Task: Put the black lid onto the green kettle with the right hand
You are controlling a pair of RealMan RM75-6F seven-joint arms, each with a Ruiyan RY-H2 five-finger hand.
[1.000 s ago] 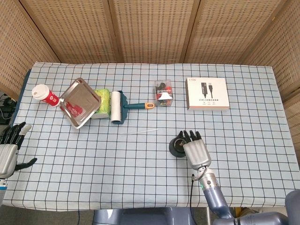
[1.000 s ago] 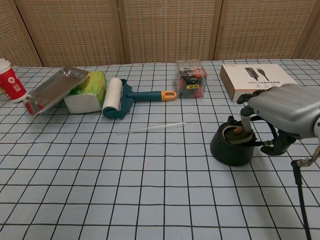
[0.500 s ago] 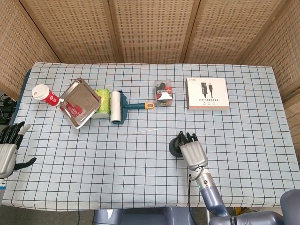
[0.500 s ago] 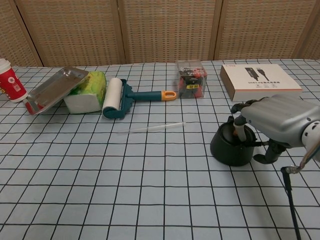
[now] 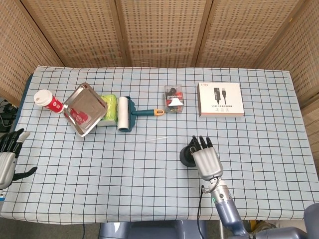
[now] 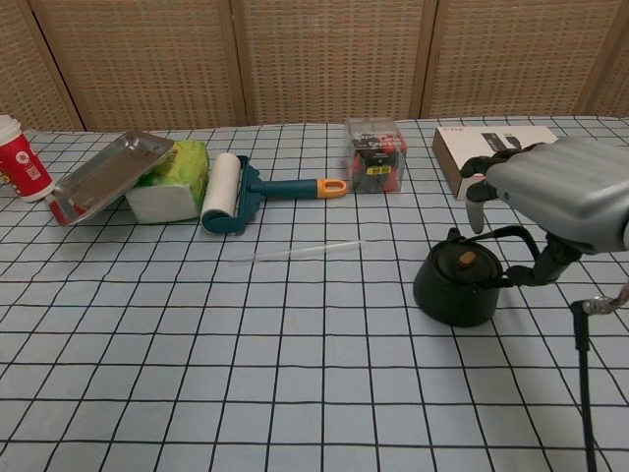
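Note:
The dark green kettle (image 6: 455,290) stands on the checked cloth at the right, also seen in the head view as the kettle (image 5: 187,156). The black lid (image 6: 466,264) with a small brown knob sits in the kettle's mouth. My right hand (image 6: 558,195) hovers just above and to the right of the kettle, fingers apart and pointing down, holding nothing. From overhead the right hand (image 5: 206,159) covers the kettle's right side. My left hand (image 5: 7,157) hangs off the table's left edge, fingers spread and empty.
At the back stand a red cup (image 6: 20,155), a tilted metal tray (image 6: 106,173) against a green pack (image 6: 169,181), a lint roller (image 6: 236,193), a clear box (image 6: 374,154) and a white carton (image 5: 220,99). A thin clear stick (image 6: 297,252) lies mid-table.
My right hand has risen off the kettle; its fingers were down on the lid. The lid now sits alone in the kettle's mouth. The left hand has barely moved.

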